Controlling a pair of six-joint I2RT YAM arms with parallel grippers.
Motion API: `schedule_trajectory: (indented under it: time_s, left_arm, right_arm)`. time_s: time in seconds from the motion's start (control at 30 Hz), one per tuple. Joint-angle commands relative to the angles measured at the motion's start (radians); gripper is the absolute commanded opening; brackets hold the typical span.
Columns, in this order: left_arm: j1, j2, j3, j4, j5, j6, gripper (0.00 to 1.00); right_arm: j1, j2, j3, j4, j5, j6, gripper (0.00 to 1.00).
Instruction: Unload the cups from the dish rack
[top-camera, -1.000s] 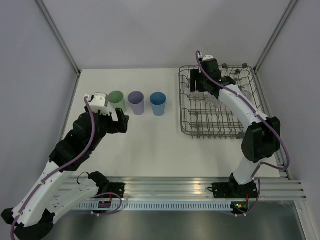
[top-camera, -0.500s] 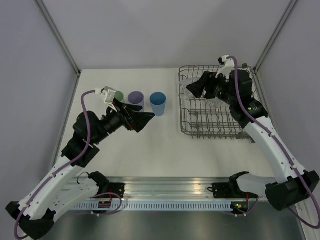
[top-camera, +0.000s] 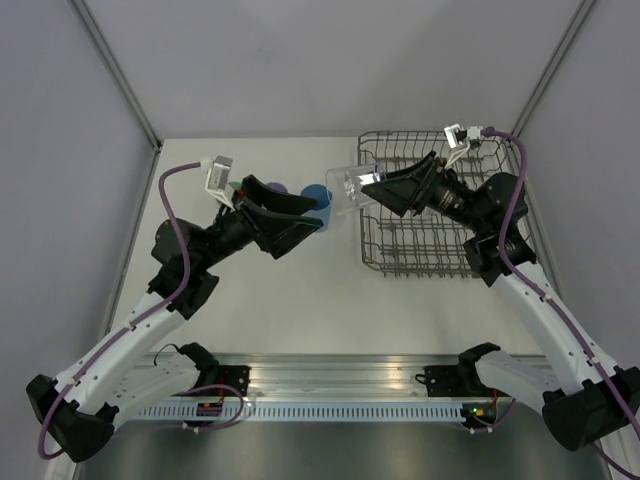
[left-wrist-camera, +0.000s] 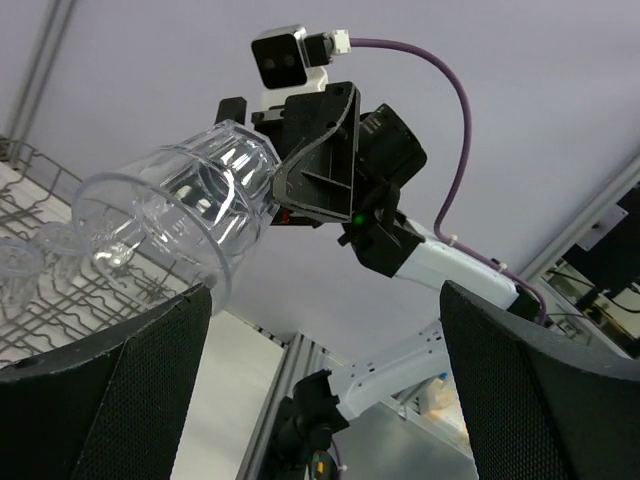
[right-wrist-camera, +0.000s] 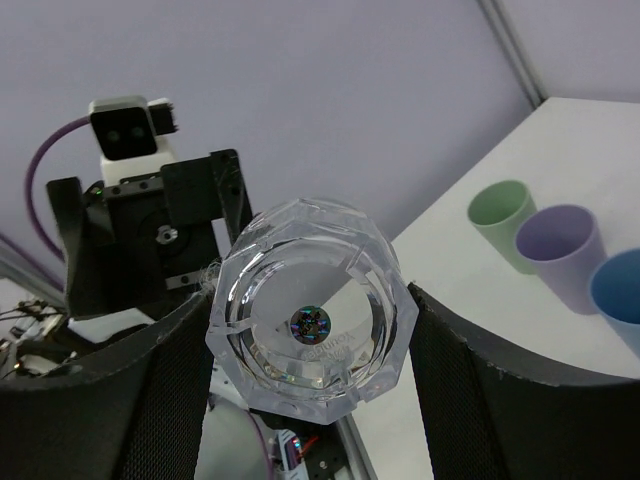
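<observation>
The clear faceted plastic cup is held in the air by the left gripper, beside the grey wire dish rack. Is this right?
Not quite: the right gripper holds the clear faceted plastic cup in the air, beside the grey wire dish rack. The left gripper is open. The top external view shows it.

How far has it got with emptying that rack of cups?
Done: green cup, purple cup and blue cup stand on the table. In hand: the right claw holds a clear cup aloft by the dish rack, facing the open left claw. Left: at least two more clear cups in the rack.
</observation>
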Motion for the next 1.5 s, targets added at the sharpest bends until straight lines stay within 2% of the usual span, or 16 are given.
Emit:
schedule_trajectory:
  time_s: [0.0,0.23,0.33,0.43,0.5,0.53,0.57,0.7,0.77,0.8,0.87,0.93,1.0,1.03,1.13,1.47]
  left_arm:
    - [-0.004,0.031,0.015,0.158,0.084,-0.096,0.97]
    - [-0.004,0.080,0.010,0.209,0.114,-0.150,0.89]
    - [-0.004,0.088,0.010,0.226,0.132,-0.161,0.68]
    - [-0.004,0.088,0.012,0.226,0.138,-0.162,0.32]
    - [-0.004,0.088,0.013,0.217,0.137,-0.155,0.17]
    - [-0.004,0.086,0.016,0.206,0.135,-0.153,0.05]
    - [-0.004,0.085,0.018,0.191,0.135,-0.145,0.02]
    - [-0.004,0.083,0.030,0.138,0.130,-0.109,0.02]
    - [-0.004,0.076,0.038,0.099,0.121,-0.076,0.02]
    - [-0.004,0.070,0.047,0.045,0.112,-0.035,0.02]
    - [-0.004,0.060,0.070,-0.055,0.079,0.073,0.02]
    - [-0.004,0.044,0.125,-0.274,0.029,0.169,0.02]
    - [-0.004,0.031,0.169,-0.419,-0.087,0.293,0.02]
    - [-0.004,0.025,0.183,-0.554,-0.136,0.325,0.02]
    - [-0.004,0.043,0.240,-0.758,-0.247,0.434,0.02]
    - [-0.013,0.358,0.501,-1.210,-0.308,0.599,0.02]
  right_arm:
    - [0.032,-0.009,-0.033,0.229,-0.067,0.108,0.47]
    - [0.104,0.015,-0.054,0.352,-0.067,0.148,0.47]
    - [0.123,0.024,-0.051,0.346,-0.058,0.128,0.47]
    - [0.124,0.029,-0.056,0.337,-0.049,0.111,0.47]
    - [0.126,0.028,-0.062,0.337,-0.043,0.101,0.47]
    - [0.126,0.028,-0.063,0.331,-0.038,0.093,0.47]
    - [0.126,0.028,-0.062,0.320,-0.033,0.082,0.47]
    - [0.126,0.026,-0.066,0.291,-0.026,0.061,0.60]
    - [0.126,0.021,-0.065,0.263,-0.006,0.029,0.91]
    - [0.126,0.014,-0.060,0.193,0.009,0.004,0.98]
    - [0.126,0.002,-0.016,0.046,0.116,-0.146,0.98]
    - [0.124,-0.021,0.038,-0.212,0.238,-0.255,0.98]
    - [0.124,-0.049,0.055,-0.388,0.424,-0.370,0.98]
    - [0.124,-0.058,0.059,-0.425,0.474,-0.398,0.98]
    - [0.123,-0.095,0.058,-0.534,0.580,-0.473,0.98]
    - [0.123,-0.155,0.102,-0.790,0.820,-0.582,0.98]
